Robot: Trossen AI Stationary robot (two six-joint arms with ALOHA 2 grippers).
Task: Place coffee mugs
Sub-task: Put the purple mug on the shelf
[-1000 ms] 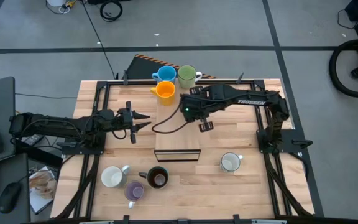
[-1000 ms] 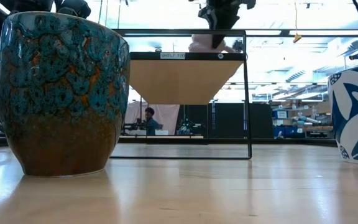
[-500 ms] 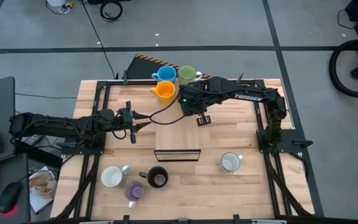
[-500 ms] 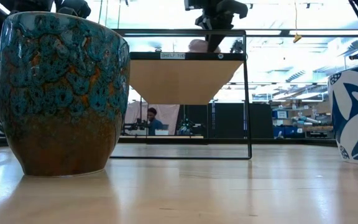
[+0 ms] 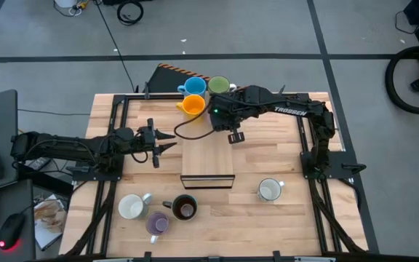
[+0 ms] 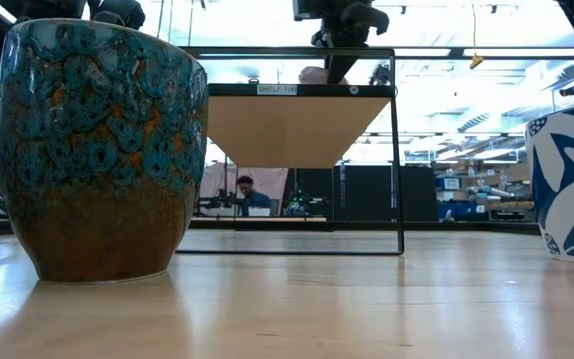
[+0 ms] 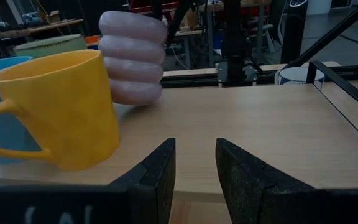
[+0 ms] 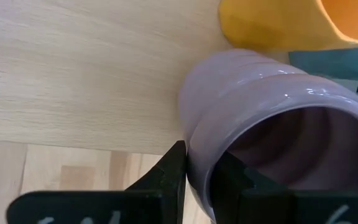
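Observation:
My right gripper (image 8: 202,186) is shut on a ribbed lilac coffee mug (image 8: 272,124), which also shows in the left wrist view (image 7: 132,59). It hangs over the far middle of the table. In the high view the right arm (image 5: 231,131) hides the mug. Just beyond stand the orange mug (image 5: 193,106), blue mug (image 5: 193,87) and green mug (image 5: 218,88) on their bases. My left gripper (image 5: 167,140) waits open at the left, pointing level toward them. My right gripper holds the lilac mug by its wall at the rim (image 8: 194,171), one finger (image 8: 229,186) inside and the other (image 8: 174,180) outside. The fingers come from above, slanting down. The mug hangs clear of the table, mouth up and near upright.
A wooden shelf on a black wire frame (image 5: 208,156) stands mid-table. Near the front edge are a white mug (image 5: 130,207), a dark mug (image 5: 185,208), a second lilac mug (image 5: 157,223) and another white mug (image 5: 270,191). A black frame rail (image 5: 122,138) borders the table.
My right gripper has carried the lilac mug a short way toward the table's far edge and a little to the left, nearer the orange and green mugs. The mug stays lifted.

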